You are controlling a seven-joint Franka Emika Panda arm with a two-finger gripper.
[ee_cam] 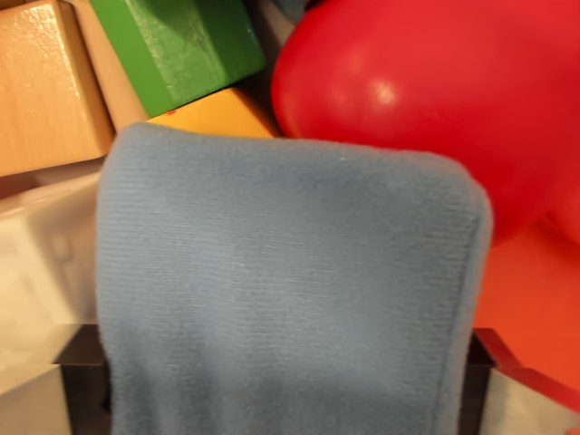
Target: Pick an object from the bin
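A folded piece of blue-grey knitted cloth [285,290], soft and finely ribbed with a rounded upper edge, fills the middle and lower part of the wrist view and hangs directly before the camera, covering most of what lies under it. Two dark parts at the bottom edge, one on each side of the cloth, may be the gripper's fingers [83,385], but I cannot tell how far the jaws stand apart or whether they clasp the cloth. Behind it lie a glossy red rounded object [426,91] at upper right, a green block [181,45] at the top, a plain wooden block [45,86] at upper left, a yellow-orange block [222,116] just above the cloth's edge, and a white block with a raised pattern at left.
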